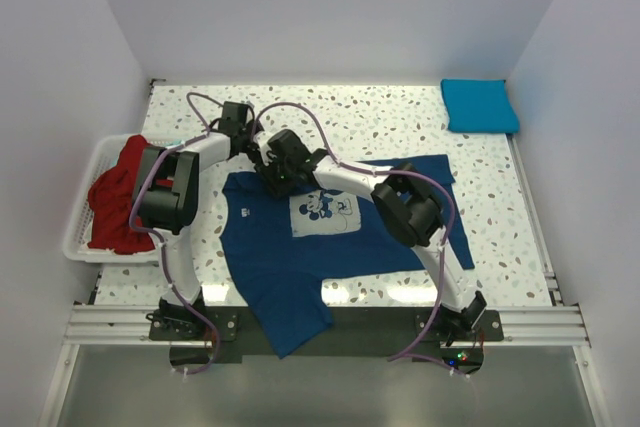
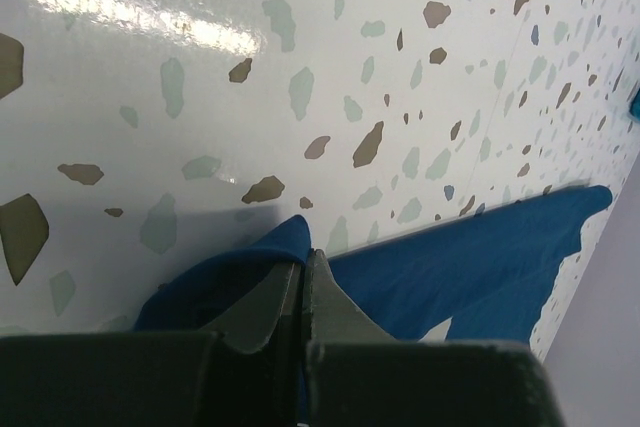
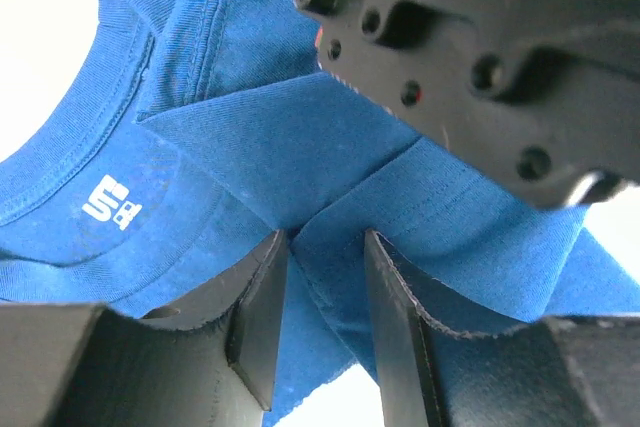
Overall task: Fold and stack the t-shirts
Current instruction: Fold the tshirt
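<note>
A navy blue t-shirt (image 1: pixel 330 247) with a pale square print (image 1: pixel 325 212) lies spread on the speckled table, one sleeve hanging over the front edge. My left gripper (image 1: pixel 253 145) is shut on a pinch of its cloth (image 2: pixel 450 267) near the collar; the jaws (image 2: pixel 303 259) are pressed together. My right gripper (image 1: pixel 266 159) is right beside it, jaws (image 3: pixel 327 239) a little apart with a fold of the shirt (image 3: pixel 250 137) between them. A folded turquoise-blue t-shirt (image 1: pixel 478 104) lies at the back right. A red t-shirt (image 1: pixel 120 197) is heaped in the basket.
A white slatted basket (image 1: pixel 75 237) stands at the table's left edge. The left gripper's black body (image 3: pixel 480 47) fills the top right of the right wrist view. A metal rail (image 1: pixel 330 322) runs along the front edge. White walls enclose the table.
</note>
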You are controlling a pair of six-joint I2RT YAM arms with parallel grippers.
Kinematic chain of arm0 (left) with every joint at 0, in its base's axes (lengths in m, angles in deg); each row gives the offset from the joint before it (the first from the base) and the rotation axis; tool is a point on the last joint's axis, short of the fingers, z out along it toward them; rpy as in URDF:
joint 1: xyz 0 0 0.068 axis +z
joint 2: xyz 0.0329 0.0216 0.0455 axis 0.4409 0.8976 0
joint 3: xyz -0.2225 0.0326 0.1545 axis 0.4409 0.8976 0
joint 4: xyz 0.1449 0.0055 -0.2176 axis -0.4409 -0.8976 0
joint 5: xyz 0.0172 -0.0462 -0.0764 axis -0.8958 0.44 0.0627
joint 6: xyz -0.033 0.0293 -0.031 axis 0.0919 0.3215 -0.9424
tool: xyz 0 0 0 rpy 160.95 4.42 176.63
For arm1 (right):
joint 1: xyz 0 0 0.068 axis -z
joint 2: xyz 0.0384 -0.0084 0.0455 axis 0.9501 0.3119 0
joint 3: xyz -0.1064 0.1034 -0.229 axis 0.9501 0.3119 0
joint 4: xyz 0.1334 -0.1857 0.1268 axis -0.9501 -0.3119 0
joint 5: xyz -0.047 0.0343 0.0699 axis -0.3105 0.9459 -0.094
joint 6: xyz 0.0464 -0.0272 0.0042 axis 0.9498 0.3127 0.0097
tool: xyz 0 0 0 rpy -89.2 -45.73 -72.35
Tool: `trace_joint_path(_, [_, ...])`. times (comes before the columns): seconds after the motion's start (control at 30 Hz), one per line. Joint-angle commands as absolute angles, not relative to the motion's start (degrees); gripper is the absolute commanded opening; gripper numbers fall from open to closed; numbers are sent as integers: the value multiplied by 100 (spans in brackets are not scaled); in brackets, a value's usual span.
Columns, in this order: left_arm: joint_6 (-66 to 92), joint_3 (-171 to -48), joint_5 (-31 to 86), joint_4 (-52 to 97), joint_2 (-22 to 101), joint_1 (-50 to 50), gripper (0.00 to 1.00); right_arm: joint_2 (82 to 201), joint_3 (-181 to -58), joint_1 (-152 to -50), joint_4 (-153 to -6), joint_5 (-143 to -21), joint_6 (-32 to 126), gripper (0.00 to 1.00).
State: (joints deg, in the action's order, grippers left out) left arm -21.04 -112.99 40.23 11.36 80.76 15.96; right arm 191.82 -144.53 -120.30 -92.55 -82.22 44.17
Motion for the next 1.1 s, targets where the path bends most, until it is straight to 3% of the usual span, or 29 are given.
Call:
trace_joint_path(0.0, [-1954, -11507, 4066, 1135, 8117, 1641, 0, 19251, -14734, -12096, -9408, -8109, 4245, 41])
trace_joint_path(0.13, [-1927, -11498, 4066, 1126, 8117, 1641, 0, 19216, -14681, -12122, -9426, -8214, 4236, 40])
trace_joint_path(0.4, [-1892, -11507, 4040, 1082, 8020, 1667, 0, 18672, -14453, -12105, -9364, -8258, 4183, 14])
trace_joint_path(0.6, [-1831, -11507, 3961, 1021, 7932, 1684, 0, 18443, -14374, -12105, -9531, -8162, 4113, 11])
trace_joint_path(0.73, [-1813, -11507, 3934, 942, 7853, 1693, 0, 18275, -14330, -12105, -9627, -8048, 4104, 0])
trace_joint_path(1.07, [-1717, -10752, 3785, 555, 6782, 1693, 0, 17608, -13812, -12105, -10296, -7634, 3639, 0])
